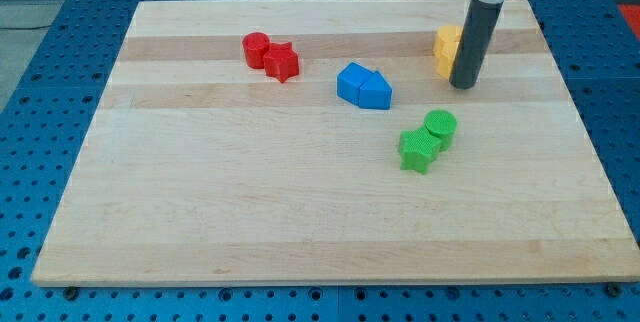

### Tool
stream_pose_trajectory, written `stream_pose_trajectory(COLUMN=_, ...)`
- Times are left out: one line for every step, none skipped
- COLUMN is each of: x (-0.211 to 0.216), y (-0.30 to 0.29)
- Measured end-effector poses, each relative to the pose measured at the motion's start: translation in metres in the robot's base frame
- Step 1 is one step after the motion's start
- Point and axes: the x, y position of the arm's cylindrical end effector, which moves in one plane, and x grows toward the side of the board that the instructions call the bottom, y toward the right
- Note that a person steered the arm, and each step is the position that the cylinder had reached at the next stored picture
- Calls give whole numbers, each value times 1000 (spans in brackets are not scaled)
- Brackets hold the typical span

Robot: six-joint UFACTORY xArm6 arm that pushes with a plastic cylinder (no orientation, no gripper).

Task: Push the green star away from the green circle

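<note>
the dark rod tool (463,86), holding nothing, stands near the wooden surface's (300,222) top right corner; it should wedge between touching green star block (417,149) and green circle block (440,126).

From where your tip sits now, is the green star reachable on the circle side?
Probably not directly. My tip is up by the yellow block; the green circle touches the green star on its upper right, so I'd wedge between them or go around.

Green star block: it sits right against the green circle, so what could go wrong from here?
1. The green star block touches the green circle block; a push from the circle's side would likely shove both together.
2. My tip is beside the yellow block, which it might nudge when leaving.
</note>
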Motion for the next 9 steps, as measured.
stream_pose_trajectory(x=0, y=-3)
stream_pose_trajectory(x=22, y=-3)
stream_pose_trajectory(x=38, y=-2)
stream_pose_trajectory(x=52, y=-3)
stream_pose_trajectory(x=67, y=-3)
stream_pose_trajectory(x=89, y=-7)
stream_pose_trajectory(x=114, y=-35)
stream_pose_trajectory(x=115, y=-65)
stream_pose_trajectory(x=115, y=-93)
